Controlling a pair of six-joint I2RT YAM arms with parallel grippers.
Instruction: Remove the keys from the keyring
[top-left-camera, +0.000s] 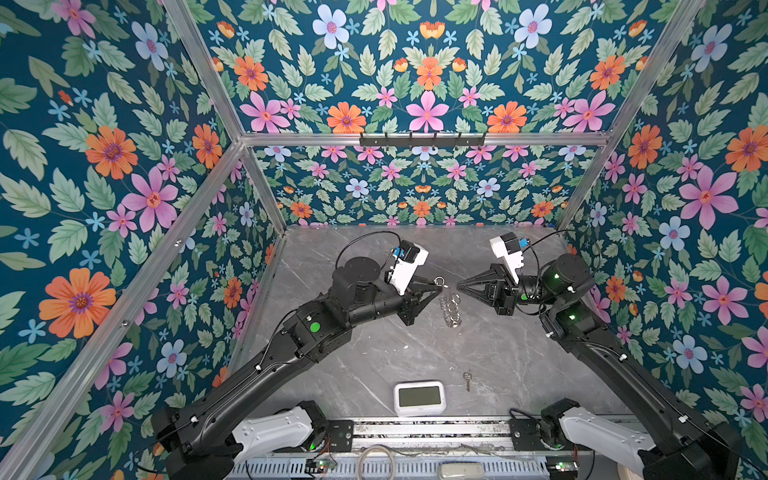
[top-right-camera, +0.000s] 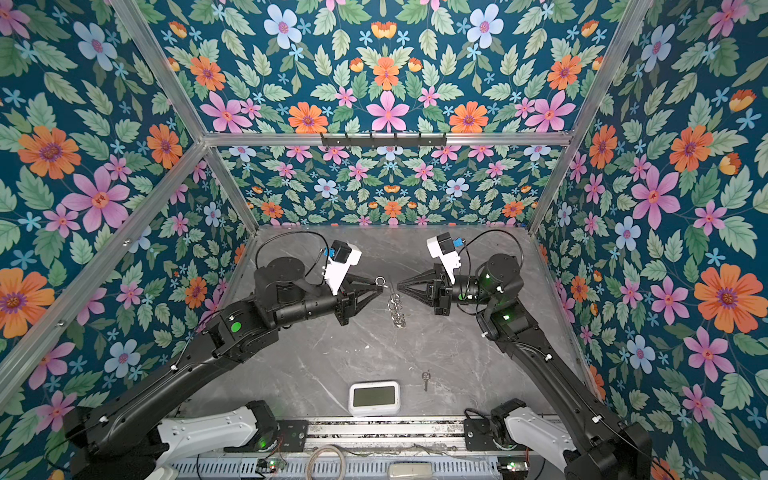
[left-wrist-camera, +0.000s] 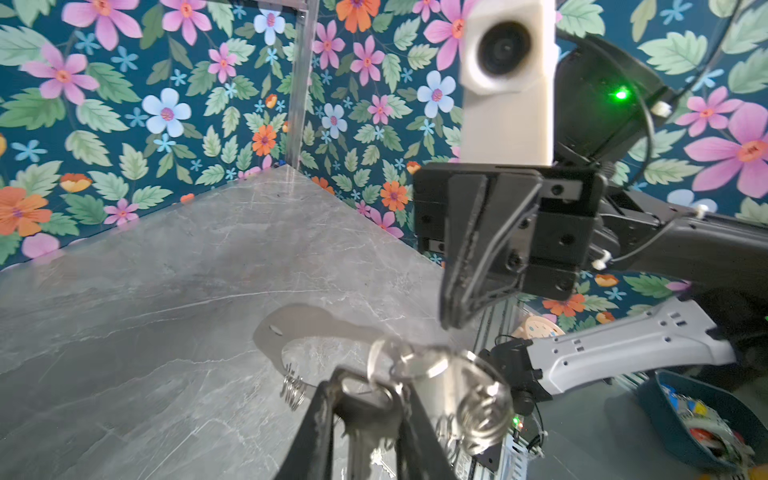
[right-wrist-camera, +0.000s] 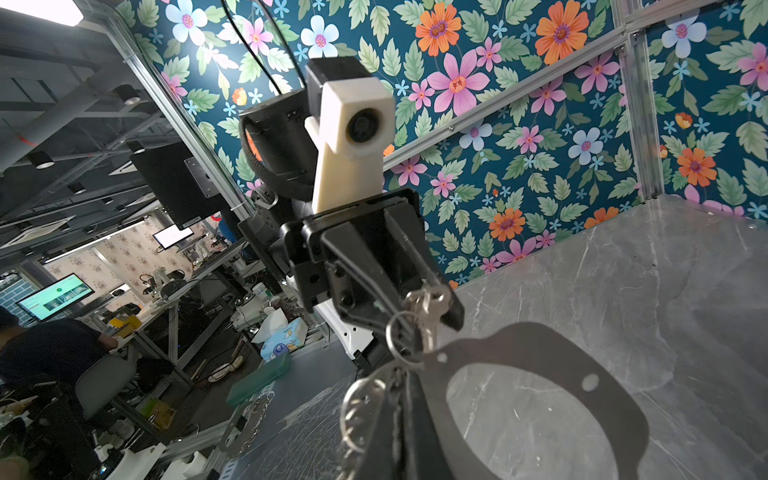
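Here we see the left gripper narrowed onto one key, held up off the table. The keyring dangles below it from a small split ring, between the two arms. The right gripper is fully closed at the keyring's top; we cannot tell whether it pinches anything. The other key lies flat beside the white clock.
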